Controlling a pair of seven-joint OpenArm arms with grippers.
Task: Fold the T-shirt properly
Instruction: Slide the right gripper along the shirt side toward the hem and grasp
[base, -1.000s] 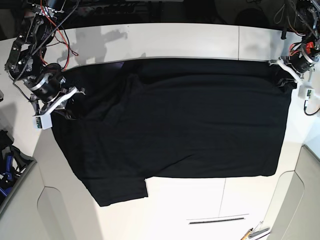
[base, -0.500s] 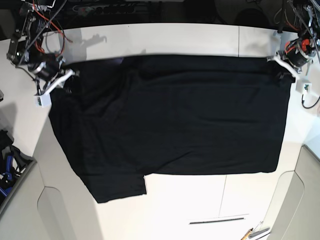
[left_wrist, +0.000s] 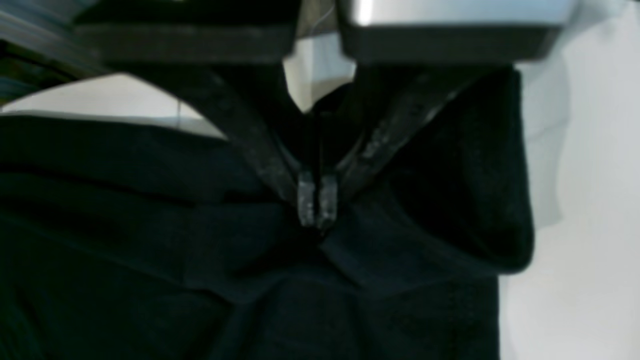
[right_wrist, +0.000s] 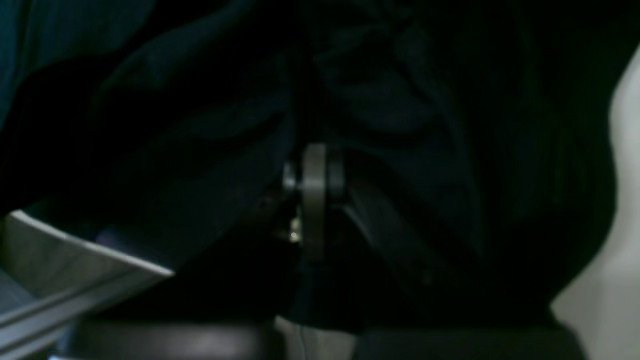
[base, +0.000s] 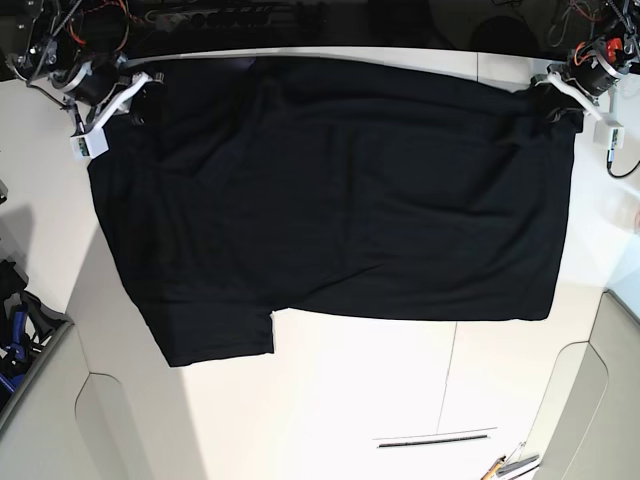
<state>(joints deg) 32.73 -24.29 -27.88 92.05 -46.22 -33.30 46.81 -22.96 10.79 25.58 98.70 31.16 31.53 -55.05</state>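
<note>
The tabletop (base: 350, 390) is white, and most of its far half is covered by the T-shirt (base: 340, 190), which lies spread out black and plain side up, no print showing. Its far edge runs along the back of the tabletop between your two tools, one sleeve pokes out toward the near left in the base view, and the near hem lies roughly straight across the middle.

You appear to be carrying the far edge, so keep both arms level with each other and move them at the same pace; if one leads, the cloth will skew and the fold line will run crooked. Keep the edge taut enough between the tools that the middle does not sag into a wrinkle, but do not pull so hard the fabric slips out of a pinch.

Your right tool (base: 135, 88), at the base view's far left, is closed tight on a bunched corner of the cloth; its wrist view is dark, yet the tips meet with fabric gathered round them. Your left tool (left_wrist: 317, 199), at the far right, is likewise pinched fully together on a fold of fabric near the shirt's edge. Watch that small fold there: it holds little cloth, so judge it the likelier grip to slip.
</note>
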